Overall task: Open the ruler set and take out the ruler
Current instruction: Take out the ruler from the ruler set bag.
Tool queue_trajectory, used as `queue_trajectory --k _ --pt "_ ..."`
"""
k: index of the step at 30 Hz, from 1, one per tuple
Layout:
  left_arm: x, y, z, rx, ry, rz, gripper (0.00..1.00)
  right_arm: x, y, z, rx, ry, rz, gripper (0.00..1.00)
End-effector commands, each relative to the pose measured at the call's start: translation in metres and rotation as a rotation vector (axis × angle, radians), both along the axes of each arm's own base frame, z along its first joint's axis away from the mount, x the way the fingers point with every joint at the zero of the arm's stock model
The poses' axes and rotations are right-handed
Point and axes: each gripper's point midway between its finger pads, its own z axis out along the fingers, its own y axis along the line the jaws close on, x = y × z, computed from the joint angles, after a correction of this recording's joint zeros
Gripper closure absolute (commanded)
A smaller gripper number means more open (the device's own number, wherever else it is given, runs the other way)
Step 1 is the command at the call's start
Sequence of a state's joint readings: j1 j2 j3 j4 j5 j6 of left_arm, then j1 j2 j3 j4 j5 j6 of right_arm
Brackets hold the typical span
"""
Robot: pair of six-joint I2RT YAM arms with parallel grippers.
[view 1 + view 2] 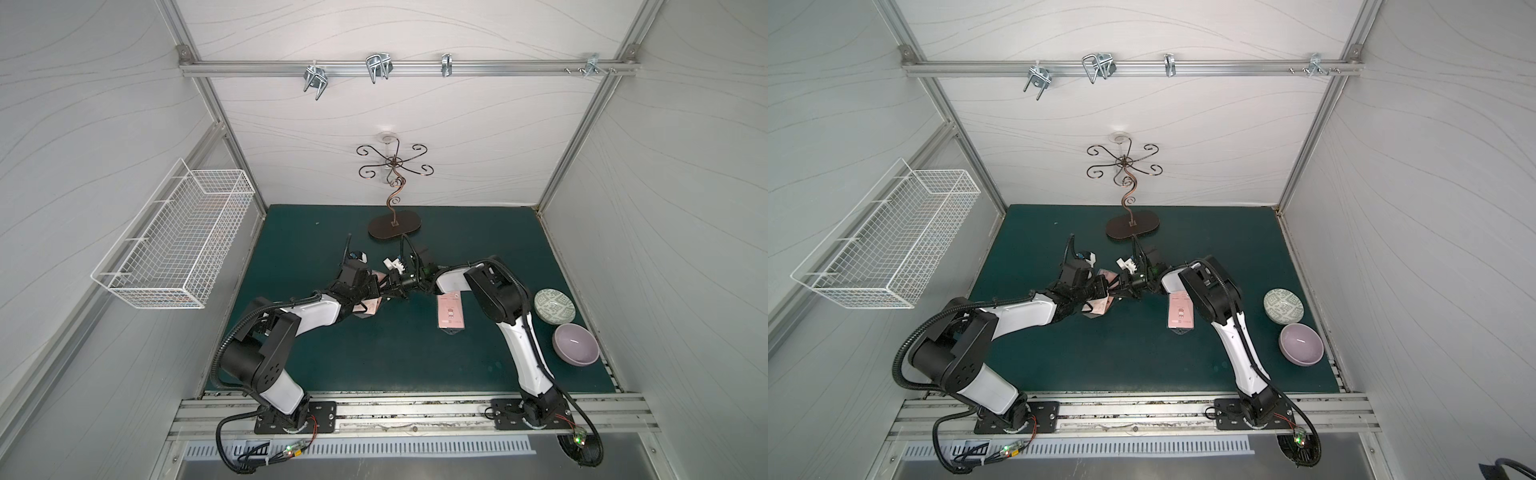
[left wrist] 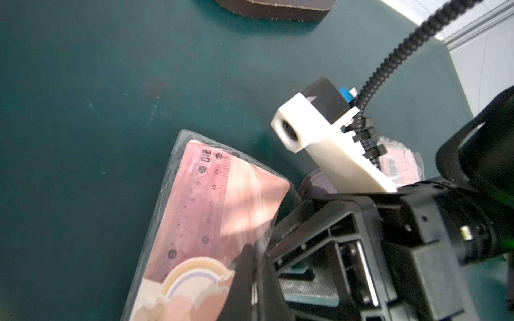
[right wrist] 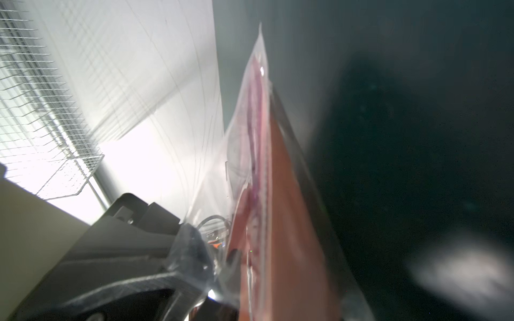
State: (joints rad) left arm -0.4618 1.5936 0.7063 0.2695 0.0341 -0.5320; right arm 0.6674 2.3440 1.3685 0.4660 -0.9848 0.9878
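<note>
1. In both top views the left gripper (image 1: 371, 297) holds the ruler set (image 1: 369, 308) near the middle of the green mat (image 1: 332, 361), a little toward 9 o'clock. Its fingers are pressed together on the set. The right gripper (image 1: 388, 291) meets it from 3 o'clock. A second pink pack (image 1: 451, 313) lies flat at 3 o'clock of both, well apart from the set.
2. In the left wrist view the set is a clear sleeve (image 2: 167, 200) holding a pink card (image 2: 250, 200). The pink ruler (image 2: 200, 200) is inside the sleeve (its scale is readable). A black finger (image 2: 244, 258) of the right gripper lies on the sleeve's edge.
3. In the right wrist view, which is blurred, the sleeve runs edge-on beside the left gripper's dark body. I cannot tell whether the right fingers pinch the film or stand apart.
</note>
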Motion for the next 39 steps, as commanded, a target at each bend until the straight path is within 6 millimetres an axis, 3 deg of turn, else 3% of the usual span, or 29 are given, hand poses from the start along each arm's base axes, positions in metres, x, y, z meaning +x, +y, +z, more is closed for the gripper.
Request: queue_trajectory --k 1,10,13,15,19,23,27,39 --pt "0.005 -0.008 0.021 -0.052 -0.069 -0.015 1.00 -0.008 0.008 -0.024 -0.005 0.055 0.008 0.69" --pt "0.004 -0.018 0.039 -0.121 -0.124 -0.053 1.00 -0.020 0.016 -0.036 0.034 0.066 0.062 0.73" --pt "0.004 -0.018 0.039 -0.114 -0.119 -0.056 1.00 -0.021 0.016 -0.035 0.034 0.065 0.062 0.92" --pt "0.004 -0.016 0.040 -0.106 -0.123 -0.051 1.00 -0.018 0.014 -0.030 0.023 0.050 0.049 1.00" --pt "0.004 -0.007 0.038 -0.046 -0.123 -0.033 1.00 -0.009 0.002 -0.019 0.002 0.031 0.003 1.00" --pt "0.002 0.010 0.032 0.035 -0.111 0.001 1.00 0.001 -0.020 -0.003 -0.009 0.009 -0.052 1.00" --pt "0.002 0.024 0.032 0.073 -0.113 0.031 1.00 0.005 -0.043 0.000 -0.055 -0.004 -0.078 1.00" --pt "0.006 0.028 0.027 0.157 -0.100 0.010 1.00 -0.004 -0.055 0.017 -0.139 -0.123 -0.081 1.00"
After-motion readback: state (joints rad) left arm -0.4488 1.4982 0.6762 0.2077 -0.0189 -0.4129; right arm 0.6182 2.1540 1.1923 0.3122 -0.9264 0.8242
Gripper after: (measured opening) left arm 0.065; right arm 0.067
